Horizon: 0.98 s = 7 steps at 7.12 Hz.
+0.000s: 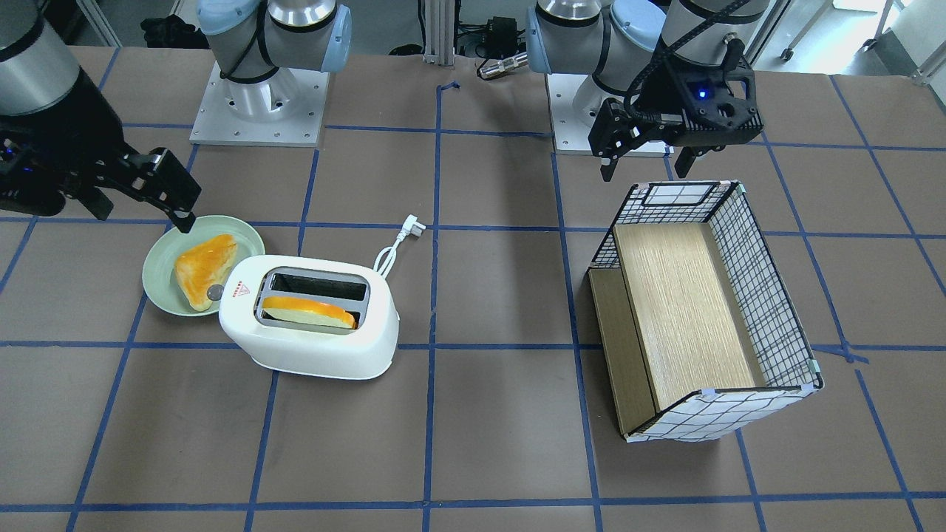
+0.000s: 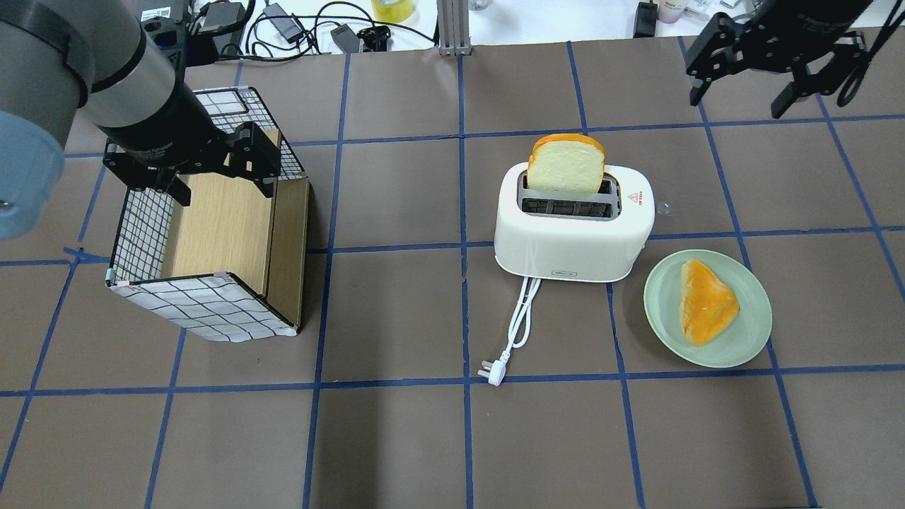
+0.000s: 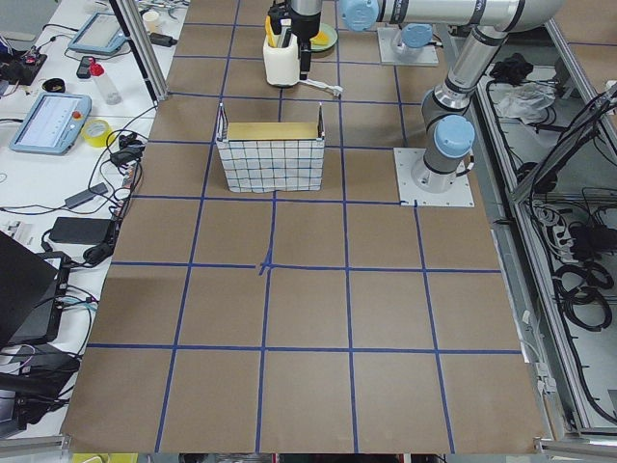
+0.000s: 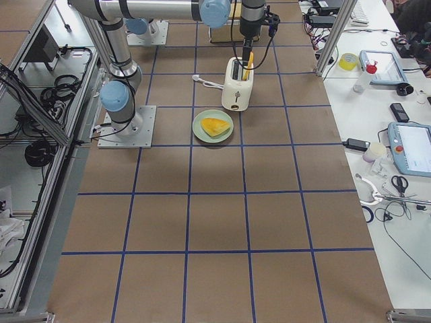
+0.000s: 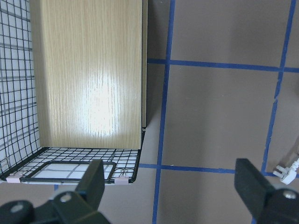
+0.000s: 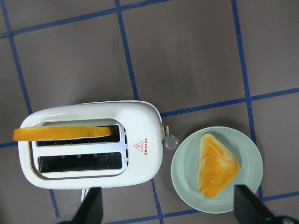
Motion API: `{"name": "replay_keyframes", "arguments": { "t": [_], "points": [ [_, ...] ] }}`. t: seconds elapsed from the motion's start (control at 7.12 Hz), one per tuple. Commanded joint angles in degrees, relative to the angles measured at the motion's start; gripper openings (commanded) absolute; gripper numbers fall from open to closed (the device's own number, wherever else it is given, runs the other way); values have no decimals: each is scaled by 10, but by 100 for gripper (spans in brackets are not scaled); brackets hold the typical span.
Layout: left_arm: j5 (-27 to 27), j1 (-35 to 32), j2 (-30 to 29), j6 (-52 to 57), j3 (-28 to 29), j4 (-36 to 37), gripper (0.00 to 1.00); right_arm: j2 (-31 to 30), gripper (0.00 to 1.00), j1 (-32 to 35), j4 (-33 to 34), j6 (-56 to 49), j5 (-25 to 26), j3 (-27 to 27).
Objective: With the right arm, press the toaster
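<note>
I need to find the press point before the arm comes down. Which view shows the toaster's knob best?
The right wrist-mounted view: the knob juts clear from the toaster end, toward the plate. Front-facing shows it over the plate; overhead shows it faintly; side views too small; left wrist, not at all.

Green plate [image 2: 753, 332] with an orange-crusted bread piece [image 2: 707, 302]; grid-patterned wire basket [image 2: 205, 311] with wooden panel [image 2: 219, 226]

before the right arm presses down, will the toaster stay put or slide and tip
Probably stays upright: the toaster has a wide, low body sitting flat. It looks like light plastic, so an off-vertical push on the grey knob could slide it. The loose, unplugged cord won't hold it.
</note>
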<state>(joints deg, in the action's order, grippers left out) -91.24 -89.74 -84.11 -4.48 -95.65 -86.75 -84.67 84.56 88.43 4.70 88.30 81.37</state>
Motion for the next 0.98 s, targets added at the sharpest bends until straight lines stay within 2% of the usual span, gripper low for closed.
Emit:
{"name": "replay_keyframes", "arguments": {
  "t": [0.0,0.42,0.84],
  "points": [
    [0,0,0,0,0,0,100,2,100,31,1,11,-1,-5],
    [0,0,0,0,0,0,100,8,100,70,2,55,2,-4],
    [-1,0,0,0,0,0,100,12,100,73,3,-21,0,-6]
  ]
}}
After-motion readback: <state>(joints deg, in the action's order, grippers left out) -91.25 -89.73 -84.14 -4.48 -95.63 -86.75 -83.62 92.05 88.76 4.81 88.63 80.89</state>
